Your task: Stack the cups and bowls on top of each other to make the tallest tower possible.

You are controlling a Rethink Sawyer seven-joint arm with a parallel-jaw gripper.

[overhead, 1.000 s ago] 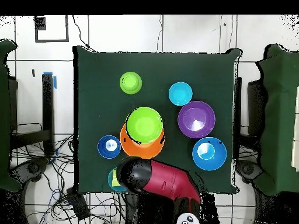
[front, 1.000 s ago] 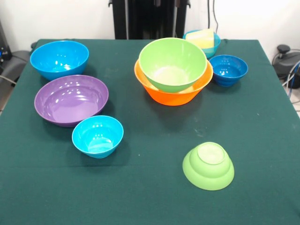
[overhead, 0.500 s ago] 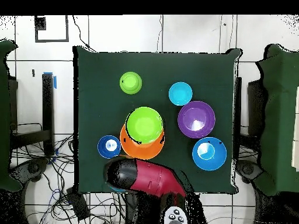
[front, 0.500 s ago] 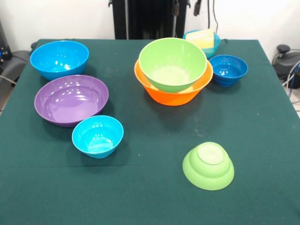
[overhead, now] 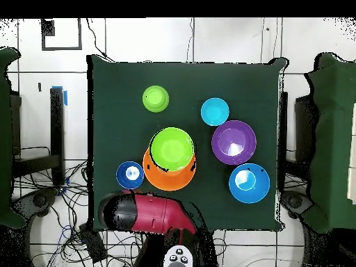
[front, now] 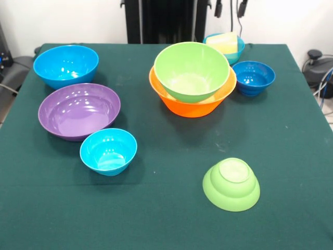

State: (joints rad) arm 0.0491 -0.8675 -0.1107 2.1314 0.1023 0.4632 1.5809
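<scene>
Two dark fingertips of my gripper (front: 230, 7) hang apart at the top edge, open and empty, just above a pale yellow block (front: 222, 41). The block lies in a small light blue bowl (front: 240, 48) at the table's back. A large lime green bowl (front: 191, 70) is nested in the large orange bowl (front: 193, 107). A small dark blue bowl (front: 253, 77) stands to their right. The blue bowl (front: 66, 65), the purple bowl (front: 78, 110) and another small light blue bowl (front: 108, 151) stand on the left. A small lime green bowl (front: 231, 184) lies upside down in front.
In the overhead view the red arm (overhead: 149, 214) reaches over the table's lower left edge and hides the block and its bowl. The green cloth (front: 171, 219) is bare between the upturned bowl and the light blue bowl. Cables lie past the table's right edge.
The fingertips slid right along the top edge of the front view and now hang over the yellow block. In the overhead view the arm swung left. No bowl moved.
</scene>
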